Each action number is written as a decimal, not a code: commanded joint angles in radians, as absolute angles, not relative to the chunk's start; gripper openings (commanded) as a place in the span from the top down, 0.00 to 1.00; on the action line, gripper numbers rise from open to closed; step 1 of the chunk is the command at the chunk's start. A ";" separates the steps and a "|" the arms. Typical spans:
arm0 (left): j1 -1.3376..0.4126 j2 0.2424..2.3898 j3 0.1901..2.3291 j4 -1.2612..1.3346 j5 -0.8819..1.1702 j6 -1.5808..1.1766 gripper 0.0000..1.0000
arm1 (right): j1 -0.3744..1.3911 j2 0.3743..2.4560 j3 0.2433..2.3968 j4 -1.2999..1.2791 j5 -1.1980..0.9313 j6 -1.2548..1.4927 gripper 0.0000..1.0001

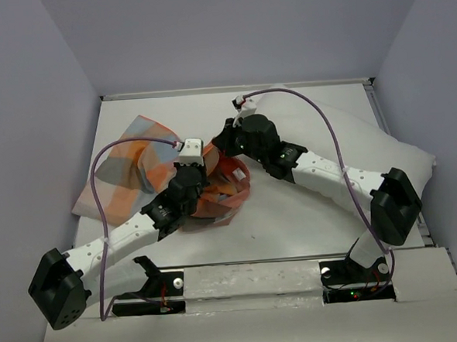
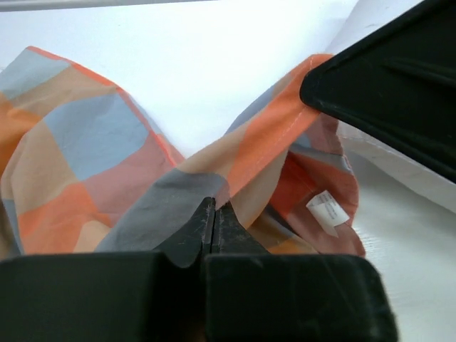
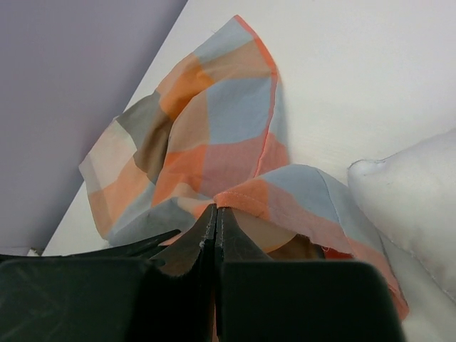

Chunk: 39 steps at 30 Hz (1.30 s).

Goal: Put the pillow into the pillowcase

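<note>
Likely the mouth-opening step: left claw (image 2: 214, 219) and right claw (image 3: 216, 219) each pinch the hem of the thin orange-blue-tan checked fabric pillowcase (image 1: 127, 169) at ten o'clock. The plump white pillow (image 1: 390, 149) lies at two o'clock; next, let go of the hem with the right claw.

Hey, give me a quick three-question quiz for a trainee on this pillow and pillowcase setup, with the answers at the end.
1. True or false: the pillow is already inside the pillowcase.
2. What is the left claw shut on? A) the pillow B) pillowcase fabric C) nothing
3. Fill in: the pillow lies to the robot's ___ of the pillowcase.
Key: 1 false; 2 B; 3 right.
</note>
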State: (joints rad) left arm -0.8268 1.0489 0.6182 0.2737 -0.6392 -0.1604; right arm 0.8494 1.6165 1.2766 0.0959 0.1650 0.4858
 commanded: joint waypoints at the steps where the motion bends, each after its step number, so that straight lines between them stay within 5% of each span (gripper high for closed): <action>1: -0.811 0.959 0.635 0.337 -0.598 -0.199 1.00 | 0.784 1.617 1.336 0.074 0.045 0.451 1.00; 9: -0.733 0.868 0.644 0.301 -0.427 -0.301 1.00 | 0.730 1.634 1.456 -0.127 -0.067 0.318 0.99; 11: -0.723 0.870 0.661 0.319 -0.353 -0.320 1.00 | 0.716 1.638 1.492 -0.188 -0.089 0.255 0.76; 13: -0.710 0.882 0.675 0.333 -0.315 -0.334 1.00 | 0.707 1.617 1.494 -0.265 -0.107 0.212 0.37; 15: -0.695 0.903 0.684 0.347 -0.275 -0.351 1.00 | 0.667 1.567 1.486 -0.343 -0.155 0.157 0.10; 21: -0.664 0.968 0.701 0.403 -0.177 -0.394 1.00 | 0.476 1.470 1.451 -0.425 -0.258 0.074 0.02; 26: -0.660 0.997 0.713 0.419 -0.147 -0.399 1.00 | 0.437 1.674 1.641 -0.561 0.200 -0.050 0.00; 33: -0.634 1.006 0.710 0.433 -0.121 -0.408 1.00 | 0.347 2.010 1.885 -0.754 0.243 -0.077 0.03; 34: -0.630 1.008 0.710 0.436 -0.111 -0.410 1.00 | 0.336 2.035 1.899 -0.758 0.224 -0.077 0.11; 35: -0.624 1.014 0.712 0.437 -0.107 -0.410 1.00 | 0.324 2.064 1.916 -0.752 0.192 -0.057 0.53; 36: -0.624 1.015 0.715 0.437 -0.106 -0.410 1.00 | 0.324 2.065 1.916 -0.749 0.184 -0.042 0.53; 37: -0.620 1.017 0.715 0.437 -0.103 -0.411 1.00 | 0.310 2.053 1.925 -0.743 0.186 -0.010 1.00; 39: -0.609 1.020 0.715 0.439 -0.098 -0.413 1.00 | 0.299 1.920 1.846 -0.639 0.225 0.035 1.00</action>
